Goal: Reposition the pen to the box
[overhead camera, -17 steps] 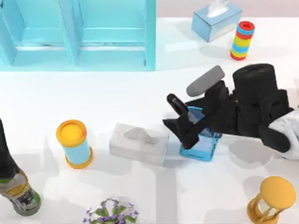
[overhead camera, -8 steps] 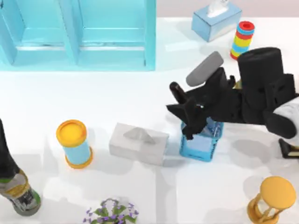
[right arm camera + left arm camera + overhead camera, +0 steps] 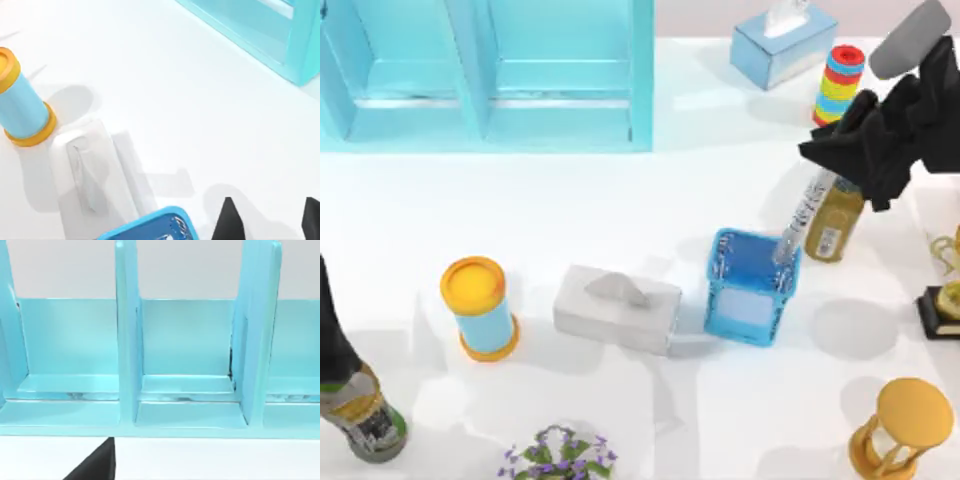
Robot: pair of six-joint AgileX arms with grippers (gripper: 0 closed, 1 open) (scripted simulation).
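A white counter is seen from above. Right of centre stands a small, open-topped, bright blue box. A thick pen with a grey-white barrel bearing small dark print leans with its lower end inside the box's far right corner, while its upper end tilts up to the right. The pen's cap end is hidden behind the right gripper, a black AgileX gripper raised at the far right of the counter. In the right wrist view its 2 dark fingertips stand spread apart with bare counter between them, pinching nothing.

Just right of the pen stands an amber bottle with a pale label. Left of the box lies a white tissue box, and farther left stands a light blue cylinder with orange ends. A turquoise shelf unit lines the far left edge. At the far right sit a blue tissue box and a striped stack of coloured rings.

The left arm rests at the near left edge; whether its gripper is spread or pressed together cannot be told.
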